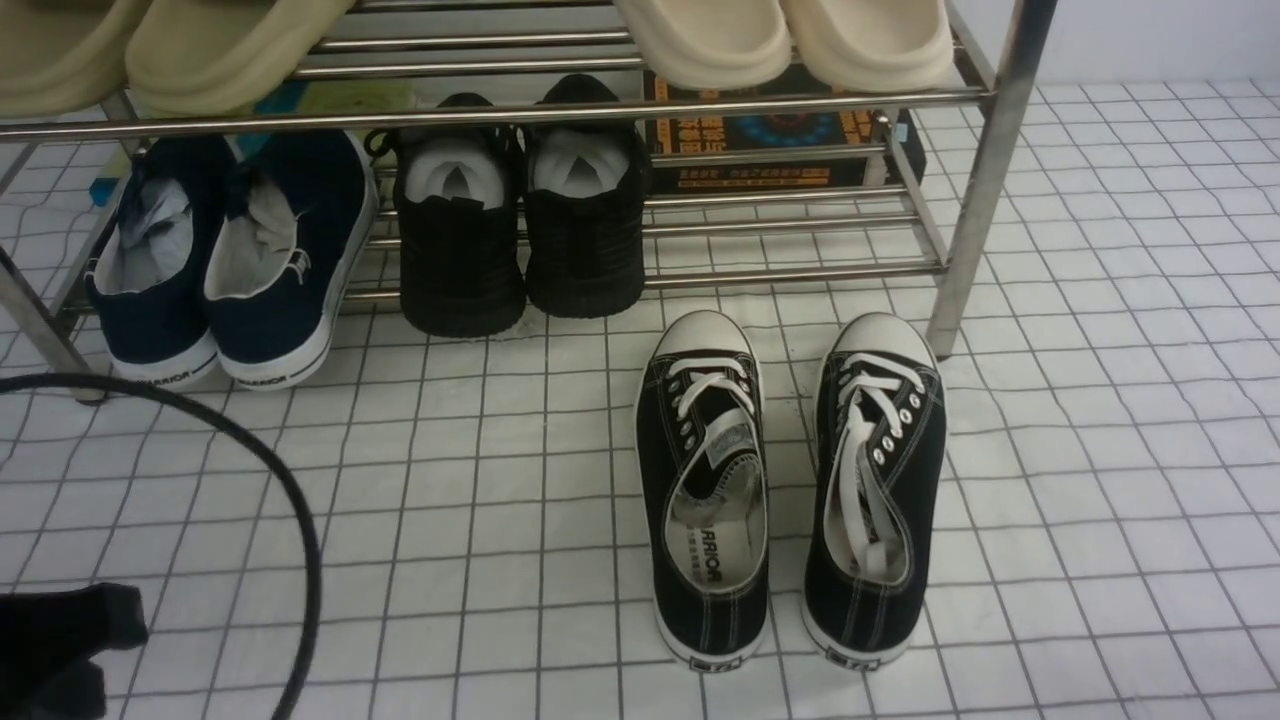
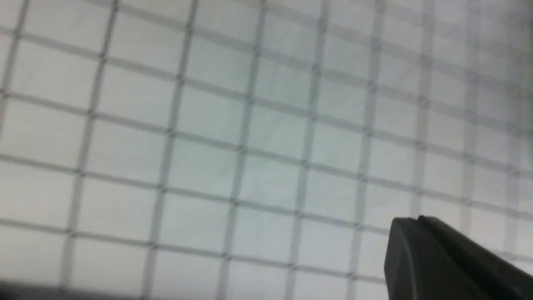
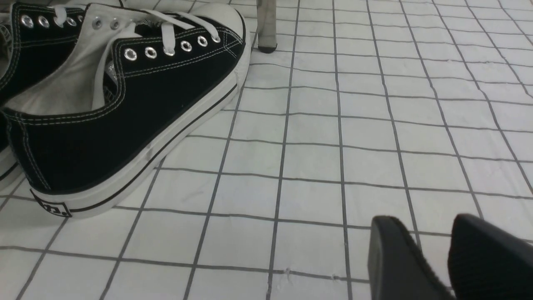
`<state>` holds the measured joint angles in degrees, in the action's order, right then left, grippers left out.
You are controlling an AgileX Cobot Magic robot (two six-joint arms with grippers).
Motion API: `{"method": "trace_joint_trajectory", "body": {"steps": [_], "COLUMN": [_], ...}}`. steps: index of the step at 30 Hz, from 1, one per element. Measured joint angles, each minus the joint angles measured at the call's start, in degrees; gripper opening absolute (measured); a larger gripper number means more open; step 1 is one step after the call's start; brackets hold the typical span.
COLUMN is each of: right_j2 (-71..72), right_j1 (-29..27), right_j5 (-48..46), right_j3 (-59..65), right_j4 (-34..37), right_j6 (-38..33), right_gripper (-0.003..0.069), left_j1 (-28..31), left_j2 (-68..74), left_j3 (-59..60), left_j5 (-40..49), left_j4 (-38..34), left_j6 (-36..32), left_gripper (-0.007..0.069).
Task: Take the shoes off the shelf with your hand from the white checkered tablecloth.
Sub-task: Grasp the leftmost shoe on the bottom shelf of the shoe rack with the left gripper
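Black left gripper [image 1: 60,640] fills the lower-left corner of the front view, beside a looping cable [image 1: 290,500]; its jaws are shut. The right gripper [image 3: 429,233] is low over the white checkered tablecloth [image 1: 480,520], fingers slightly apart and holding nothing. The navy shoes [image 1: 230,260] sit at middle left on the bottom tier of the shelf [image 1: 985,170], heels outward. The left gripper should probably reach in low under the upper bar, pinch a heel collar and draw it straight out, clear of the black knit sneakers [image 1: 520,220] just beside. The cloth is slightly wrinkled, and lace-up sneakers [image 1: 790,490] stand on it at centre right.
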<state>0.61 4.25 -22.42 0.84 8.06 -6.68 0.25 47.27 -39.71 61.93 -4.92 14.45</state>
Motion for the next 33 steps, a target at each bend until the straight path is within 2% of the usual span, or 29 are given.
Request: {"method": "trace_joint_trajectory", "body": {"steps": [1,2,4,6,8,9,11,14,17,18,19,20,22,29,30,33], "right_j2": [0.0,0.0,0.0,0.0,0.0,0.0,0.0,0.0,0.0,0.0,0.0,0.0,0.0,0.0,0.0,0.0], "right_j1": [0.0,0.0,0.0,0.0,0.0,0.0,0.0,0.0,0.0,0.0,0.0,0.0,0.0,0.0,0.0,0.0], "right_j5": [0.0,0.0,0.0,0.0,0.0,0.0,0.0,0.0,0.0,0.0,0.0,0.0,0.0,0.0,0.0,0.0], "right_j3": [0.0,0.0,0.0,0.0,0.0,0.0,0.0,0.0,0.0,0.0,0.0,0.0,0.0,0.0,0.0,0.0], "right_j4": [0.0,0.0,0.0,0.0,0.0,0.0,0.0,0.0,0.0,0.0,0.0,0.0,0.0,0.0,0.0,0.0], "right_j6": [0.0,0.0,0.0,0.0,0.0,0.0,0.0,0.0,0.0,0.0,0.0,0.0,0.0,0.0,0.0,0.0], "right_gripper": [0.0221,0.0221,0.0221,0.0221,0.0221,0.0221,0.0221,0.0223,0.0226,0.0228,0.0228,0.0231,0.0232,0.0237,0.0237,0.0237], "left_j1": [0.0,0.0,0.9,2.2,6.2,9.0,10.5,16.2,18.1,18.4,18.5,18.5,18.5,18.5,18.5,18.5], "left_j2": [6.7,7.4,16.3,19.5,24.7,28.2,29.8,35.9,38.6,39.5,39.5,40.2,40.7,44.1,45.6,48.1], "left_j3": [-2.8,-3.1,-8.5,-11.0,-15.9,-19.1,-21.3,-28.0,-31.3,-32.7,-32.7,-33.3,-33.5,-33.6,-33.6,-33.6], "left_j5": [1.3,1.4,1.5,1.5,2.5,3.8,4.7,3.8,-0.5,-4.3,-4.3,-9.1,-13.2,-21.9,-23.7,-25.5], "left_j4": [5.3,6.0,13.8,15.4,15.6,14.4,12.8,4.3,-1.2,-4.4,-4.4,-8.3,-12.2,-18.8,-19.4,-19.6], "left_j6": [-0.4,-0.4,2.4,3.7,3.8,2.4,1.0,-2.4,-2.4,-2.1,-2.1,-2.0,-1.9,-1.9,-1.9,-1.9], "left_gripper": [0.0001,0.0001,0.0008,0.0011,0.0013,0.0013,0.0013,0.0015,0.0016,0.0018,0.0018,0.0023,0.0036,0.0167,0.0232,0.033]}}
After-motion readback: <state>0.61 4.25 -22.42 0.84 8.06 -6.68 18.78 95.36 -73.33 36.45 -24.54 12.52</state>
